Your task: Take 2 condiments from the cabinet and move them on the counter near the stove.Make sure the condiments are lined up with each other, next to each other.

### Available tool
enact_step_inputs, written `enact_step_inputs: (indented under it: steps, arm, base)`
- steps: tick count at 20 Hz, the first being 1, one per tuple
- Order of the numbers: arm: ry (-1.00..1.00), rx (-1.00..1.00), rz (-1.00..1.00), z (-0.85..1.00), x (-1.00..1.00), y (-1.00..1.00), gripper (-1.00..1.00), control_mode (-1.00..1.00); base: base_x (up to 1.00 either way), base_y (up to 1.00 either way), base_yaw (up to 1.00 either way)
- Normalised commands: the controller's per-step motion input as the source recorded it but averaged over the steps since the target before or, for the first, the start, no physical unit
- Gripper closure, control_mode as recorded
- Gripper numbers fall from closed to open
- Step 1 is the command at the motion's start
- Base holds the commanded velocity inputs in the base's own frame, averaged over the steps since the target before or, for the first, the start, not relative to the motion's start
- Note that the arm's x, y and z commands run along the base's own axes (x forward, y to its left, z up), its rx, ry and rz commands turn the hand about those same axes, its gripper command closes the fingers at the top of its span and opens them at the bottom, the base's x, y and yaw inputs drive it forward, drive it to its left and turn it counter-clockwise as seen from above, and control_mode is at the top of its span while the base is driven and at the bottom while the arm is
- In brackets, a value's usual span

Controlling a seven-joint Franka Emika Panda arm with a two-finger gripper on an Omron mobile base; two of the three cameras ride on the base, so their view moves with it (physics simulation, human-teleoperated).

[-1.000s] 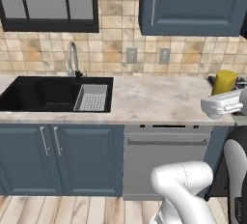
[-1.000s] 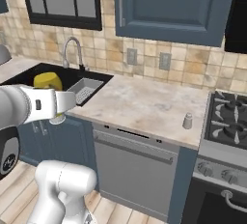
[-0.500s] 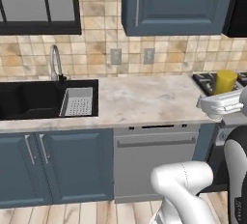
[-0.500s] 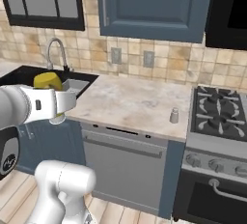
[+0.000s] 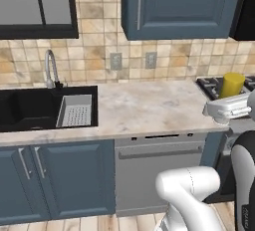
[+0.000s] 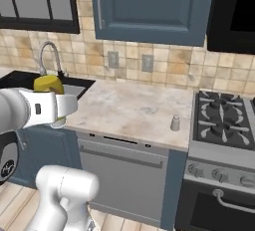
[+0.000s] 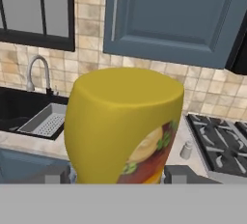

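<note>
Kitchen, beige marbled counter (image 6: 124, 110) between black sink (image 5: 30, 108) and stove (image 6: 224, 123). My hand (image 7: 116, 174) clamped on yellow bottle (image 7: 123, 126), held in air in front of counter. Grey-white shaker (image 6: 175, 122) stands on counter just beside stove.

**A:** where's the arm sitting right now?

**B:** In the left base view the white arm (image 5: 191, 195) comes up from the lower right, elbow bent low, and the hand ends at the right edge, about mid height. In the right base view it climbs from the lower left, with the forearm lying level across the left side.

**A:** and the gripper?

**B:** The gripper (image 7: 118, 175) is clamped on the yellow bottle (image 7: 123, 126). In the hand view a dark fingertip (image 7: 181, 174) pokes up at either side of it, along the bottom. The bottle stands upright in the grip, top up, and the hand looks level.
</note>
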Motion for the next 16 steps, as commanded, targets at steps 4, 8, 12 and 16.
enact_step_inputs:
  steps: [4,8,12,16]
  arm:
    - [0.00,0.00,0.00,0.00,0.00,0.00,1.00,1.00]
    - [0.00,0.00,0.00,0.00,0.00,0.00,1.00,1.00]
    - [0.00,0.00,0.00,0.00,0.00,0.00,1.00,1.00]
    - [0.00,0.00,0.00,0.00,0.00,0.00,1.00,1.00]
  base:
    - [0.55,-0.01,0.00]
    - [0.51,-0.07,0.00]
    - [0.31,-0.18,0.00]
    - [0.24,-0.33,0.00]
